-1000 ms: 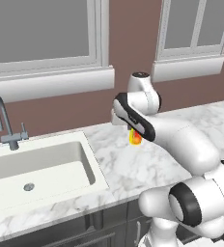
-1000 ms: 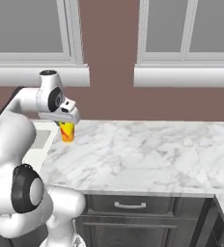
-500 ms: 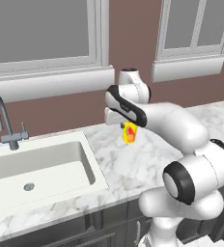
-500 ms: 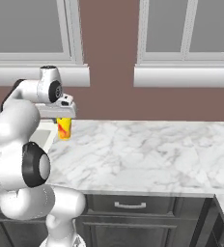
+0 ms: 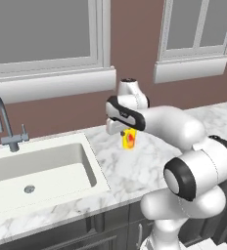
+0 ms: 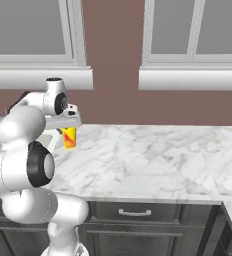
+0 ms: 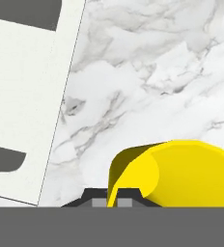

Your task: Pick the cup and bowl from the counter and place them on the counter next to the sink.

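Observation:
My gripper (image 5: 127,132) is shut on the rim of the small yellow cup (image 5: 129,140) with a red-orange mark. The cup hangs upright under the hand, low over the white marble counter (image 5: 135,168), a short way right of the sink (image 5: 94,163). I cannot tell whether its base touches the marble. From the right, the cup (image 6: 69,138) shows below the gripper (image 6: 68,129), by the counter's (image 6: 153,155) left end. In the hand view the cup (image 7: 181,169) sits at the bottom, with veined counter (image 7: 147,72) above it and the sink's rim (image 7: 41,111) at left. The bowl is out of view.
A grey gooseneck tap (image 5: 5,124) stands behind the sink at the far left. A brown wall with two white window sills runs behind the counter. Bare marble stretches right of the cup, over dark cabinets (image 6: 138,220).
The cup has stayed in the shut gripper and drifted slightly left toward the sink. The arm's links have swung round and folded closer to the cameras.

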Controlling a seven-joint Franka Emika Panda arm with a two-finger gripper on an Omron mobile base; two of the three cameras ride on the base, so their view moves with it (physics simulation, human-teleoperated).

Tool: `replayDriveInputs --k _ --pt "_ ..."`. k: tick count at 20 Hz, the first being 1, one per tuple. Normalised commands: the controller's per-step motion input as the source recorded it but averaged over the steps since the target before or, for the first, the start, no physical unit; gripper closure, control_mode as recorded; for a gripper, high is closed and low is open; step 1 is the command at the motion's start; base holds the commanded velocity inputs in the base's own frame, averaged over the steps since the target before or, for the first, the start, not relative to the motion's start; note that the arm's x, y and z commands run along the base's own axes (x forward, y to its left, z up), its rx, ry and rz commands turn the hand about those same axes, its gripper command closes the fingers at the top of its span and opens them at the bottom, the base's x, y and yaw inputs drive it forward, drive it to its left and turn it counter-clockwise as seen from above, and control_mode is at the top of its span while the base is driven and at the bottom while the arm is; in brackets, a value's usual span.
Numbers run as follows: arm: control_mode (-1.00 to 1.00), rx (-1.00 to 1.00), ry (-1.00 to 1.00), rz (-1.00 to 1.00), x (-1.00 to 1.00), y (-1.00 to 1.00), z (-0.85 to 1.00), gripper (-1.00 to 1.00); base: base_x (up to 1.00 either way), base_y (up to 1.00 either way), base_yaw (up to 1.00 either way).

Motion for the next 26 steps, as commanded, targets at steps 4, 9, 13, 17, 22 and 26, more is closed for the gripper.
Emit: replayDriveInputs --k 4,9,13,17,22,26 --pt "-1.00 0.00 -0.01 0.16 0.02 0.07 -0.38 1.00 0.00 0.00 0.00" --pt "-1.00 0.00 0.00 0.15 -0.02 0.16 -0.20 1.00 0.00 0.00 0.00" --pt "-1.00 0.00 0.00 0.13 -0.09 0.27 -0.19 1.00 0.00 0.00 0.00" --pt "-1.00 0.00 0.00 0.13 -0.01 0.27 -0.36 1.00 0.00 0.00 0.00" --pt "-1.00 0.00 -0.01 0.08 0.00 0.06 -0.33 1.00 0.00 0.00 0.00" --pt "-1.00 0.00 0.00 0.03 0.00 0.00 -0.29 1.00 0.00 0.00 0.00"
